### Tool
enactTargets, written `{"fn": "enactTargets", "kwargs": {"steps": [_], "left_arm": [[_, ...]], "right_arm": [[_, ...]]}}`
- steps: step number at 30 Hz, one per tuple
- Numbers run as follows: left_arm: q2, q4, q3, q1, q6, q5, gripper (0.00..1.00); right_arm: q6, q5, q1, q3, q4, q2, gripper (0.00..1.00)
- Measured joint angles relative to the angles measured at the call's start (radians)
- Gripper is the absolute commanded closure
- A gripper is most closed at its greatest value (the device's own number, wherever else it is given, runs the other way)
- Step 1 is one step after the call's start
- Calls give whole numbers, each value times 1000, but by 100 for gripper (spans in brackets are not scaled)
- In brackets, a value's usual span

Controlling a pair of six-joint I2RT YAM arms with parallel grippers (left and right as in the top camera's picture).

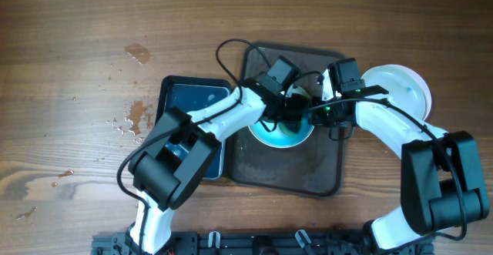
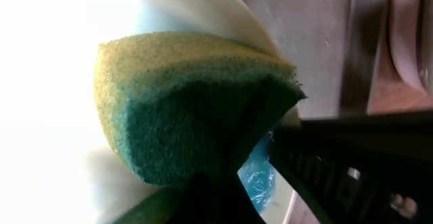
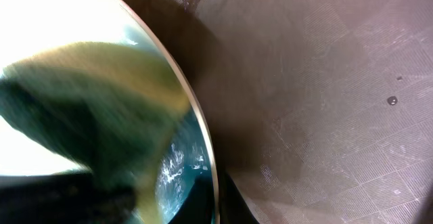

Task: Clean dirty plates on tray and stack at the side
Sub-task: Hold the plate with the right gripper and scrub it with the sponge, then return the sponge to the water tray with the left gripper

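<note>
Overhead, the tray (image 1: pixel 308 170) sits at the middle of the table (image 1: pixel 77 24), and both my arms meet over its upper half. The smeared plate (image 1: pixel 281 135) lies inside the tray, towards its left side, with blue showing at its centre. My left gripper (image 1: pixel 289 105) is over that plate's middle, squeezed narrow on the green-and-yellow sponge (image 2: pixel 196 102). In the left wrist view the sponge is bunched up and pressed against the plate's white surface, with a blue patch just below it. My right gripper (image 1: pixel 327 115) is at the plate's right edge. The right wrist view shows the rim running down between my dark fingers, so I am holding the plate there, its rim casting a shadow on the tray floor. A second plate (image 1: pixel 400 89), clean white, rests just outside the tray's upper right corner. The dark basin (image 1: pixel 173 93) lies right beside the tray's left side.
</note>
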Motion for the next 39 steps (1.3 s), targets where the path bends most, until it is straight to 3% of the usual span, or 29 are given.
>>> {"fn": "enactTargets", "kwargs": {"steps": [4, 8, 14, 18, 24, 29, 32, 36, 39], "left_arm": [[1, -50, 13, 4, 0, 13, 96], [-13, -222, 32, 46, 0, -9, 96], [-54, -394, 32, 106, 4, -232, 96], [-61, -449, 32, 154, 0, -339, 96], [-90, -454, 18, 159, -8, -352, 96], [-224, -472, -9, 190, 19, -276, 96], [-359, -570, -11, 225, 28, -236, 96], [-507, -718, -14, 371, 34, -315, 96], [-502, -604, -145, 423, 25, -357, 96]], "right_arm": [[0, -2, 0, 0, -3, 0, 96], [-1, -46, 21, 0, -9, 2, 96], [0, -67, 27, 0, -6, 6, 96], [0, -68, 27, 0, -6, 6, 96], [0, -68, 27, 0, -6, 6, 96], [0, -68, 27, 0, -6, 6, 96], [-1, -68, 27, 0, -6, 6, 96], [-6, -68, 27, -1, -2, 6, 96], [-8, -65, 27, -3, 16, 7, 96]]}}
